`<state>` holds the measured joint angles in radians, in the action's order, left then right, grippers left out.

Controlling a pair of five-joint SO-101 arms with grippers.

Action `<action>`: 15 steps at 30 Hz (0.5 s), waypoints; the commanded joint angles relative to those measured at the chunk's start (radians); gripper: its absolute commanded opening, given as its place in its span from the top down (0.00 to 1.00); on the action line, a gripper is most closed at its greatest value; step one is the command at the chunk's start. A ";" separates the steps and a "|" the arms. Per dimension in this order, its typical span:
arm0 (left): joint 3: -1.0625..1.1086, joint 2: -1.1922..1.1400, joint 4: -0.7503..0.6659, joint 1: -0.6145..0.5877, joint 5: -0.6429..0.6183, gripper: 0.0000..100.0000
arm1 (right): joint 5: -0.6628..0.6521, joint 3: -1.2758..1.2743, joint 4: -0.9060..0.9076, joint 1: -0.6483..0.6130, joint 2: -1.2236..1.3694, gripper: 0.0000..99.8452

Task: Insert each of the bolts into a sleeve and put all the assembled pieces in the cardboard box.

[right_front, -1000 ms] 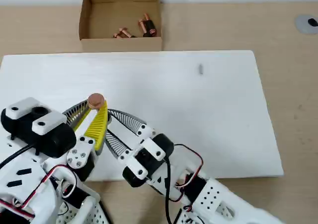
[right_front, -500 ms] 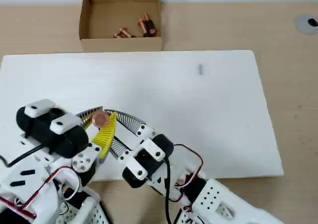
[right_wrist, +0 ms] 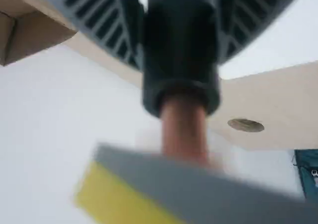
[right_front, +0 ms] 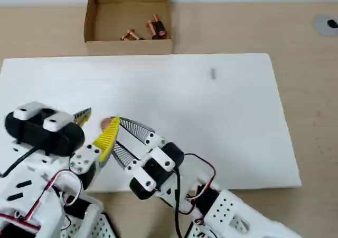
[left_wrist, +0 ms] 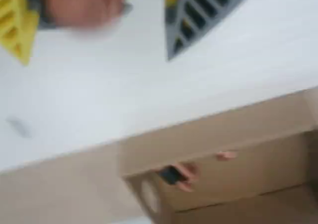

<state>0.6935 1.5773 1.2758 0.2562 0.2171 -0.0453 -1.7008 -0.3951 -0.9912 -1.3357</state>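
Two hands meet over the left part of the white board (right_front: pixel 211 132).

Your right hand (right_wrist: pixel 179 57), the one with grey fingers (right_front: pixel 134 127), is closed tight on a black sleeve (right_wrist: pixel 180 80). A copper bolt (right_front: pixel 109 123) sticks out of the end of that sleeve, and part of its shaft is inside.

Your left hand (right_front: pixel 102 116) is open. Its two fingers (right_front: pixel 105 137) stand apart, with the bolt's round head between them. The head sits just beside the yellow finger. You cannot tell if that finger touches it.

The white board lies flat on the tan worktop (right_front: pixel 311 90) and fills the space between the hands and the box. A small grey mark (right_front: pixel 213 73) sits on the board, nearer the box than the hands are.

The cardboard box stands open on the worktop, just beside the board's edge. Some copper and black pieces (right_front: pixel 156 28) lie on its floor, and a few smaller copper ones (right_front: pixel 129 36) lie close to them.

A round grey cap (right_front: pixel 325 24) sits in the worktop, well apart from the box.
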 commanded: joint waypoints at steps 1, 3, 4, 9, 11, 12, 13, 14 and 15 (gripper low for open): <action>-0.032 -0.015 -0.002 -0.077 0.005 0.78 | 0.002 0.005 0.000 -0.007 -0.028 0.99; -0.032 -0.015 0.000 -0.084 0.005 0.78 | 0.002 0.005 0.000 -0.007 -0.028 0.99; -0.034 -0.015 0.000 -0.084 0.005 0.78 | 0.002 0.005 0.000 -0.007 -0.028 0.99; -0.104 -0.015 -0.005 -0.083 -0.084 0.78 | 0.003 0.005 0.000 0.045 -0.021 0.99; -0.169 -0.018 -0.002 -0.087 -0.141 0.78 | 0.009 0.007 0.025 0.111 -0.021 0.99; -0.192 -0.019 0.000 -0.087 -0.161 0.78 | 0.021 0.013 0.049 0.148 -0.021 0.99; -0.209 -0.027 0.003 -0.089 -0.180 0.78 | 0.043 0.025 0.074 0.189 -0.021 0.99; -0.229 -0.041 0.021 -0.091 -0.192 0.78 | 0.069 0.048 0.104 0.232 -0.021 0.99; -0.250 -0.058 0.049 -0.091 -0.198 0.78 | 0.092 0.082 0.141 0.274 -0.021 0.99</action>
<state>0.5186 1.5650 1.2866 0.1795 0.0560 -0.0054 -1.7008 -0.3138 -0.8316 -1.3387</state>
